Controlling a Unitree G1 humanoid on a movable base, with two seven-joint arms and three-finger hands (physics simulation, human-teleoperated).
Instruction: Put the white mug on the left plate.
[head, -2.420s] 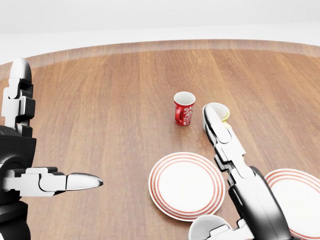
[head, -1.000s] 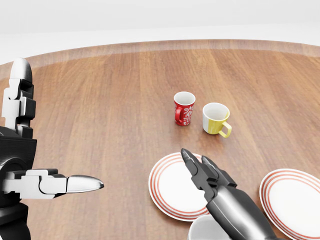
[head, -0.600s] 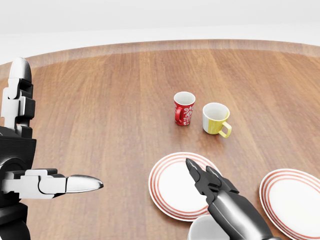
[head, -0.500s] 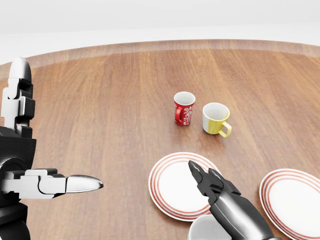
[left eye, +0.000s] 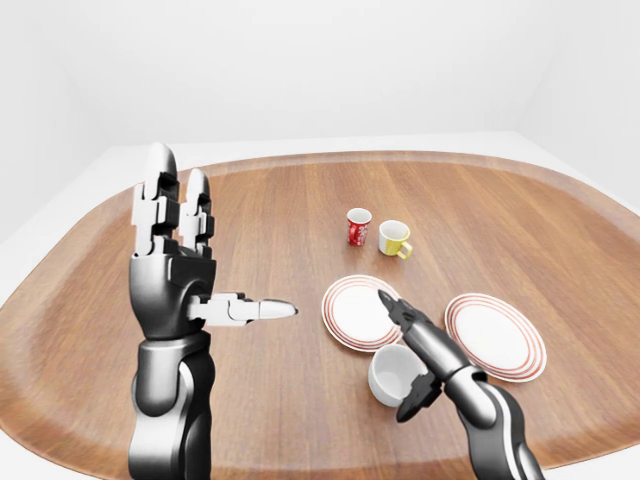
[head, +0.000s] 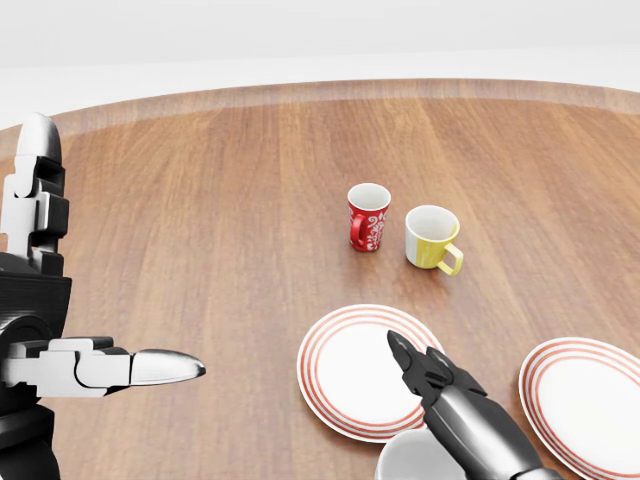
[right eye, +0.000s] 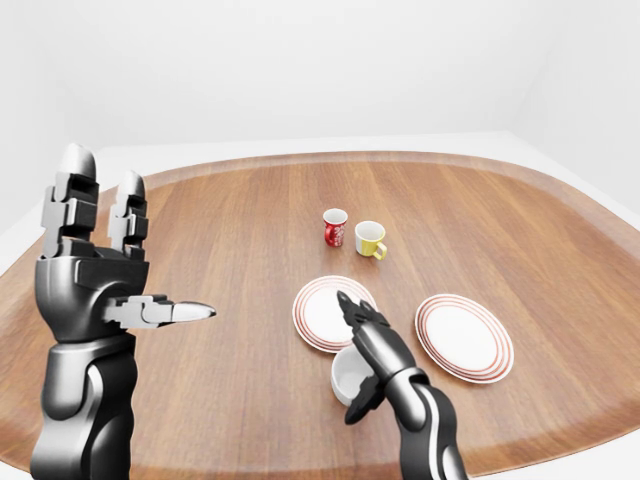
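The white mug (left eye: 388, 378) stands upright on the wood just below the left plate (left eye: 347, 310), a white plate with red rings. My right hand (left eye: 400, 352) is open. Its dark fingers (left eye: 398, 312) stretch over the mug's right side and onto the plate's lower rim, and its thumb (left eye: 412, 398) hangs beside the mug's lower right wall. Nothing is closed around the mug. In the head view only the mug's rim (head: 408, 462) shows at the bottom edge. My left hand (left eye: 215, 250) is raised at the left, open and holding nothing.
A second red-ringed plate (left eye: 497, 335) lies to the right of the first. A red patterned mug (head: 367, 217) and a yellow mug (head: 432, 238) stand side by side above the plates. The round wooden table (left eye: 260, 200) stretches to the left.
My right hand has drawn back from the yellow mug toward the bottom of the head view, over the left plate's lower rim. The left hand and the mugs have not moved.
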